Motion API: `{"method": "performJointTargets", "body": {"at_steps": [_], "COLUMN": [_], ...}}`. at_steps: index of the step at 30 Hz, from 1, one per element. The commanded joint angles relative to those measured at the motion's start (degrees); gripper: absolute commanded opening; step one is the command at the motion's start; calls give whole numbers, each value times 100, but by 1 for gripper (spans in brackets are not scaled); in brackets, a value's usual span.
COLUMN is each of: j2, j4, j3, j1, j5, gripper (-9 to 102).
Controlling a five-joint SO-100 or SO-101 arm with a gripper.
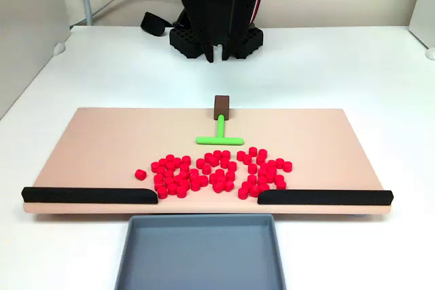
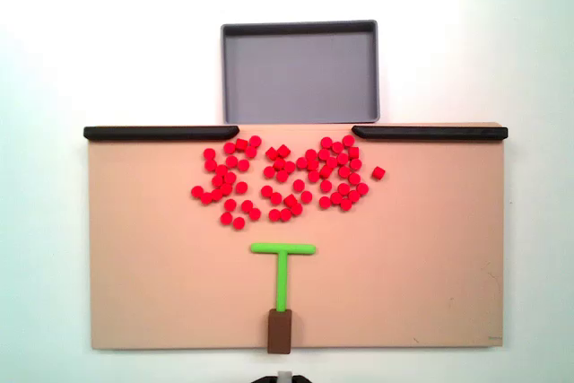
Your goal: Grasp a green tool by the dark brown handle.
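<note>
The green tool (image 1: 219, 136) lies flat on the tan board (image 1: 102, 140), its crossbar toward the red pieces and its stem (image 2: 282, 280) pointing at the arm. The dark brown handle (image 1: 221, 106) sits at the stem's end, by the board's edge nearest the arm; it also shows in the other fixed view (image 2: 280, 331). My gripper (image 1: 217, 53) hangs folded under the black arm, behind the board and well clear of the handle. Its jaws point down with only a thin slit between them and hold nothing. A sliver of the gripper (image 2: 283, 376) peeks in at that view's bottom edge.
Several red cylinders (image 1: 217, 171) lie scattered beyond the crossbar. Two long black bars (image 1: 88, 195) (image 1: 325, 197) line the board's far edge with a gap between them. A grey tray (image 1: 200, 252) sits past that gap. White table surrounds the board.
</note>
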Motion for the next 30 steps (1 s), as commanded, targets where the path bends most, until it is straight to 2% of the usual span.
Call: {"method": "performJointTargets", "body": {"at_steps": [1,30], "j2": [18,-35], "j4": [-35,-44], "j3": [-114,-114], "j1": [53,149], "j5": [-53,-167], "gripper": [0,0]}}
